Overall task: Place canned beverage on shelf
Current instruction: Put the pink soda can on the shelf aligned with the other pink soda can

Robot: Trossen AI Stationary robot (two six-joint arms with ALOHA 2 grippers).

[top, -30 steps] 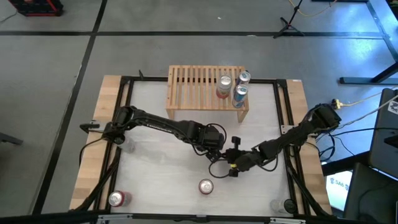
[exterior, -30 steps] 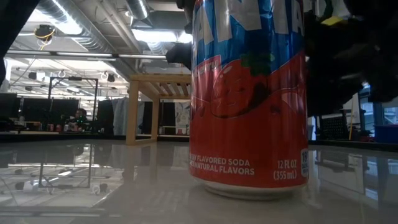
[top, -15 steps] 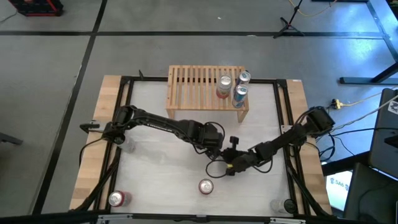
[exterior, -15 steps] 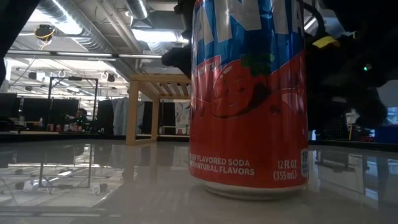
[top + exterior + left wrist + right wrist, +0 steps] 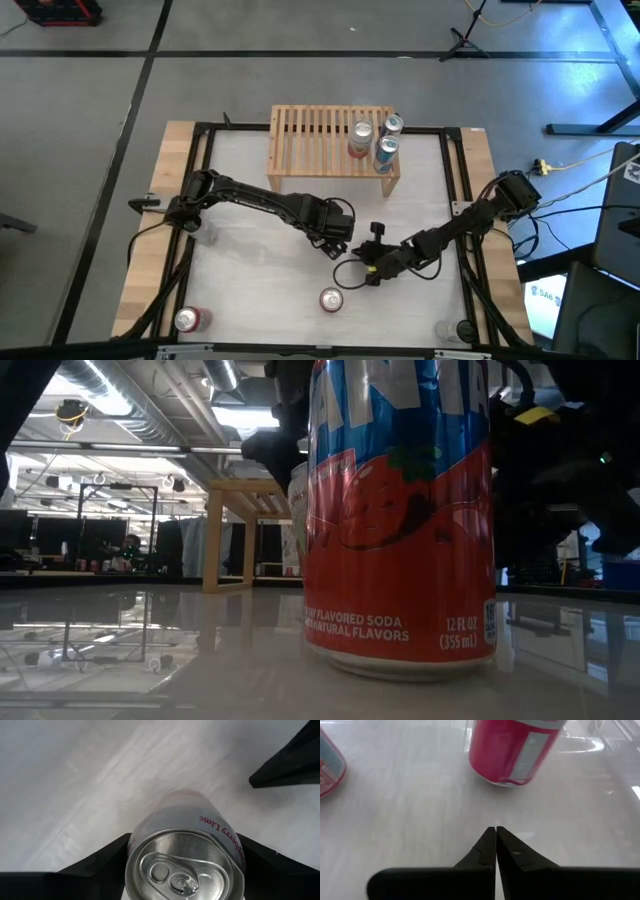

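Left wrist view: left hand [image 5: 182,870] grips a silver can [image 5: 186,862], transport step; next, carry to shelf [image 5: 330,138]. Right hand [image 5: 495,851] pinched closed, idle.

I count three cans [image 5: 373,141] standing on the one shelf [image 5: 320,140], two cans [image 5: 331,299] on the table [image 5: 250,290], and one can [image 5: 186,861] held in my left gripper [image 5: 338,238]: six cans.
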